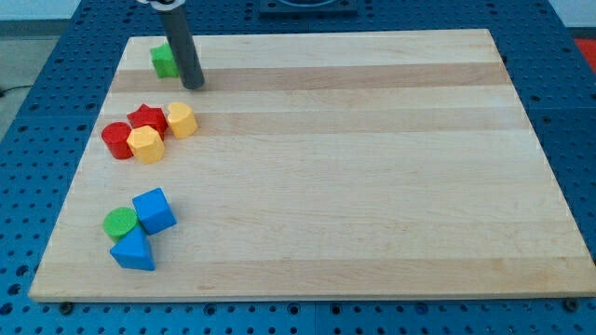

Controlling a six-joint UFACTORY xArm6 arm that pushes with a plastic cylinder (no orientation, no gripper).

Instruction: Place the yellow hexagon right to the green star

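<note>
Rod: the arm had no gripper, only a straight dark rod, so there was nothing to open or close.
My tip: my tip (193,86) sat near the view's top left of the pale wooden board (372,186), just to the right of the green block.
Green star: a small green block (164,60) stood at the top left, partly hidden behind the rod; I took it for the star, though its shape was hard to make out.
Yellow hexagon: two yellow wooden blocks sat lower down, one (182,120) on the right of the bunch and one (146,144) at the front. The front one was the hexagon.
Neighbours: a red star block (146,116) and a red round block (116,140) were squeezed right against the yellow ones.
Far bunch: a blue cube (154,210), a green round block (120,223) and a blue triangle block (133,251) sat well apart, near the bottom left.
Risk one: pushing the wrong yellow block, because both were yellow.
Risk two: dragging a red block along, because they all touched.
Risk three: bumping the green star, because my tip was so close to it.
Risk four: the yellow block slipping off the side of the rod if it was pushed off-centre.
</note>
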